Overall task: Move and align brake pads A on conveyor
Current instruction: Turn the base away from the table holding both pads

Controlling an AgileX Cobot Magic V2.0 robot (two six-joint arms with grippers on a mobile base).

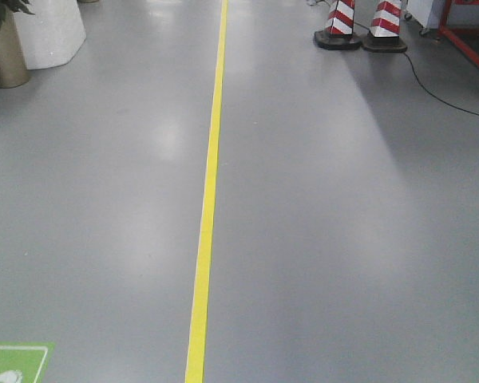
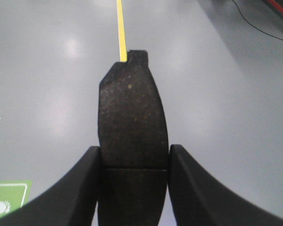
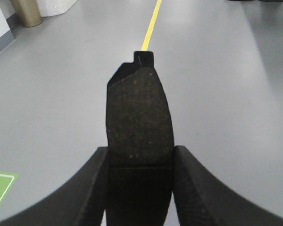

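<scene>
Grippers first: left gripper (image 2: pixel 133 186) clamps 1 brake pad (image 2: pixel 132 113) by its side edges, right gripper (image 3: pixel 140 186) clamps a 2nd pad (image 3: pixel 139 117) likewise, both over grey floor (image 2: pixel 226 94). Conveyor not in view. Your risk: narrow edge grip, any jolt and a pad slips and drops.

Brake pad (image 2: pixel 132 113) dark, speckled, clamped in left claw (image 2: pixel 134 149); 2nd pad (image 3: pixel 139 113) same, right claw (image 3: pixel 140 149).

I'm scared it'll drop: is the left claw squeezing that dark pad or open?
Shut on it. The left gripper has both fingers pressed against the brake pad, no gap showing.
</scene>
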